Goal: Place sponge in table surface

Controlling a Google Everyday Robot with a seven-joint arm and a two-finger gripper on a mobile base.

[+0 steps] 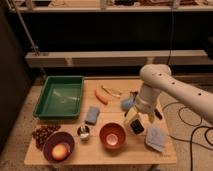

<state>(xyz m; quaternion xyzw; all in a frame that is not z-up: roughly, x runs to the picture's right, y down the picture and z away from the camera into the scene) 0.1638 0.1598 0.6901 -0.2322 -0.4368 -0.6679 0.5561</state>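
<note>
One sponge [92, 115] lying flat on table surface [94, 151], just right of green tray [59, 79], near small cup [83, 131] and orange bowl [112, 135]. Risk: arm reaching leftward could be clipping cup or bowl, or shoving sponge against tray. Gripper [134, 121] hanging right of bowl, at black block [138, 127], jaws standing wide, gripping nothing visible. Grabbing grey cloth [155, 137] by mistake also possible. Sponge sitting well left of gripper, untouched.

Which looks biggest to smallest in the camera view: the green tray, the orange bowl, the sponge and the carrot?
1. green tray
2. orange bowl
3. sponge
4. carrot
The gripper hangs just up-right of the orange bowl.
</note>
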